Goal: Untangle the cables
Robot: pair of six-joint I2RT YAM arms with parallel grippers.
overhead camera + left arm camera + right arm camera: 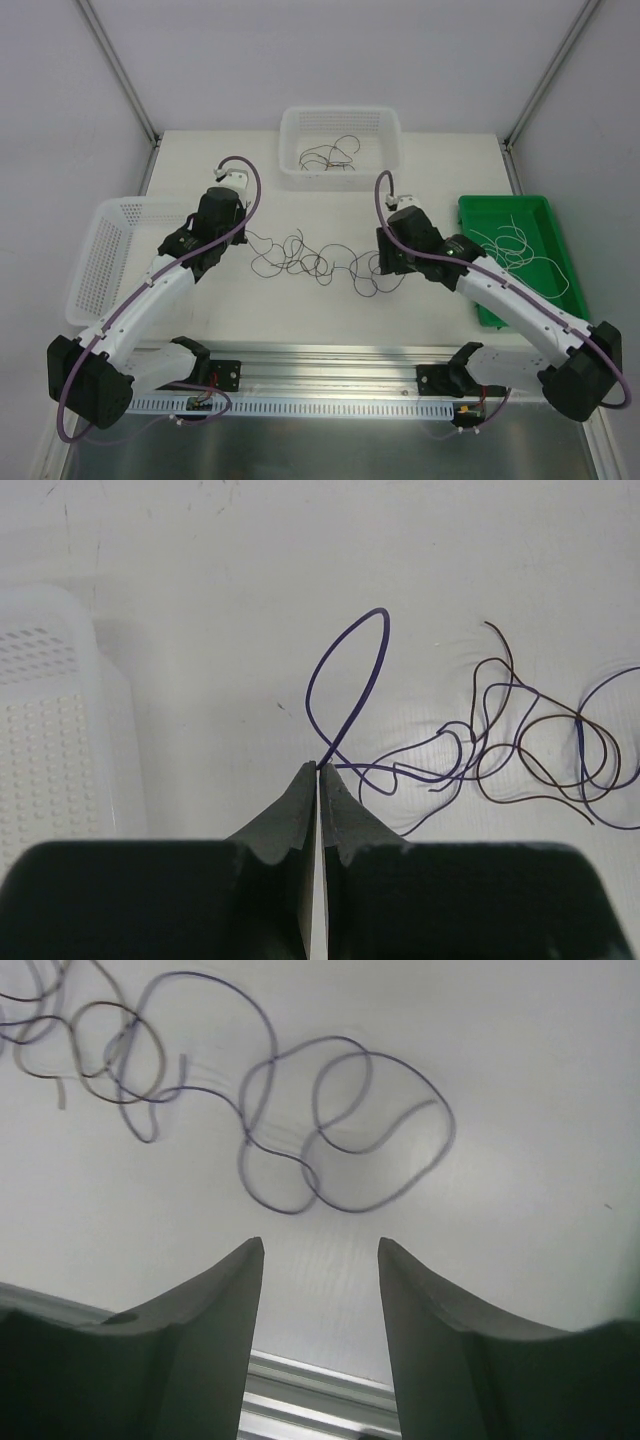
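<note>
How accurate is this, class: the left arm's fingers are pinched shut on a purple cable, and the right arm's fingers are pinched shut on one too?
Wrong about the right arm. The right wrist view shows the right fingers standing apart with nothing between them; the cables lie on the table ahead of them. The left fingers are pinched shut on a purple cable.

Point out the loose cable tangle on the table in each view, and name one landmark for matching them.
Top external: cable tangle at table centre, nearer than the far white basket.
Left wrist: right half, running rightward from the shut left tool, which pinches a purple strand.
Right wrist: upper half, beyond the open right tool.
Landmark: brown cable crossing the purple loops, in both wrist views; colours unclear from above.
</note>
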